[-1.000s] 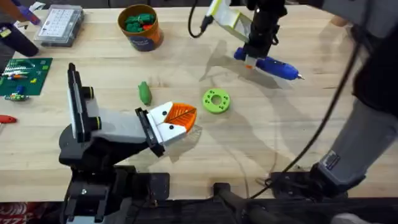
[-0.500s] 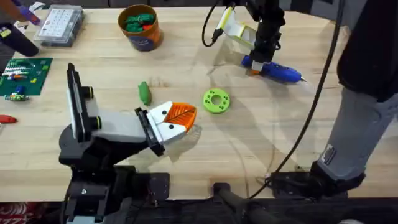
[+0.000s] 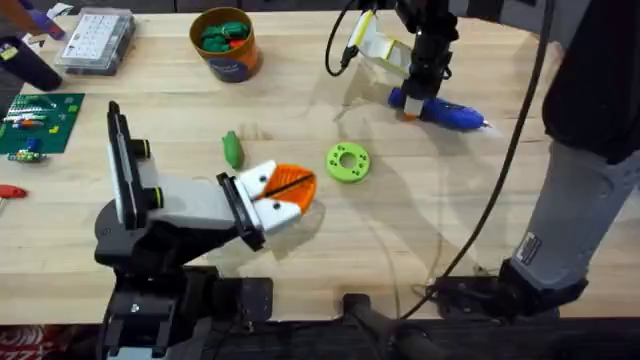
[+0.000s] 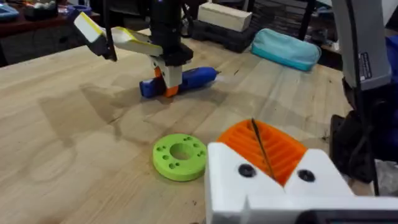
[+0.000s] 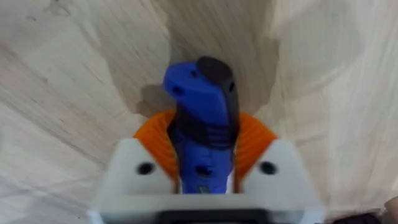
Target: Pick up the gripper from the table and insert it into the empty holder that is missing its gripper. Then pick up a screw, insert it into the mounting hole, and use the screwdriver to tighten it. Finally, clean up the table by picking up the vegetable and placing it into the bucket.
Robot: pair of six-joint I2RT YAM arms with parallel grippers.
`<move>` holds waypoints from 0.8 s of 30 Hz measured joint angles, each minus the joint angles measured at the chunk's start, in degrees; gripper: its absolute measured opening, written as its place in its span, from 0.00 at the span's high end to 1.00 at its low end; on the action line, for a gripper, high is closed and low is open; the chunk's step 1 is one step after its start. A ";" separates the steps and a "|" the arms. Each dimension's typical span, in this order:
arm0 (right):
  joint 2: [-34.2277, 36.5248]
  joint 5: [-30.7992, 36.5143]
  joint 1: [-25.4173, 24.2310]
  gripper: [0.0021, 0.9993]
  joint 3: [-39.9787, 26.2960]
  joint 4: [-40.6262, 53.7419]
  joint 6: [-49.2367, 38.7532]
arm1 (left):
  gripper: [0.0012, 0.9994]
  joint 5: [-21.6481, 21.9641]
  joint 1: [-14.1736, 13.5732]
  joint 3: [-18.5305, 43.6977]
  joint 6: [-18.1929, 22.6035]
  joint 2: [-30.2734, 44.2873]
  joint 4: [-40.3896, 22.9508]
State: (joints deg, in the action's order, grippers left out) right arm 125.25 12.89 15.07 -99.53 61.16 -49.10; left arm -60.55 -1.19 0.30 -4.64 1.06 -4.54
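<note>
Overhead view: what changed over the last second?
The right pincer, shut on the screwdriver, carried it a little toward the table's right and set it down flatter. In the last half second the left pincer's fingers opened slightly. The left pincer, vegetable, green ring and bucket stayed put.

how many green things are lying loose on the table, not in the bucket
2. The vegetable lies just beyond the left hand; the lime ring lies to that hand's right. The circuit board at the far left edge is green too, if counted. More green pieces sit inside the bucket.
</note>
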 joint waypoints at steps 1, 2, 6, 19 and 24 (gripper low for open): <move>-0.11 0.12 0.00 0.63 -0.01 0.03 0.35 | 0.74 0.08 0.00 0.00 -0.05 0.00 0.01; -0.25 0.38 0.00 0.48 -0.01 -0.29 0.94 | 0.58 0.12 0.00 0.00 -0.09 0.00 -0.02; -0.97 1.25 -0.20 0.02 -0.18 -0.20 3.48 | 0.04 0.12 0.00 0.00 -0.33 0.00 -0.02; -18.61 -1.46 1.95 0.00 -0.04 4.00 12.92 | 0.01 0.37 0.00 0.00 -0.29 0.00 0.03; -24.63 -1.82 4.05 0.00 -0.04 4.32 17.55 | 0.01 1.37 0.00 0.00 -0.28 0.00 1.07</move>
State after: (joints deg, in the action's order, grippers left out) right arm 100.61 11.07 19.12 -99.57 65.49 -31.56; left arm -59.17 -1.19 0.30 -4.92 1.06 -3.48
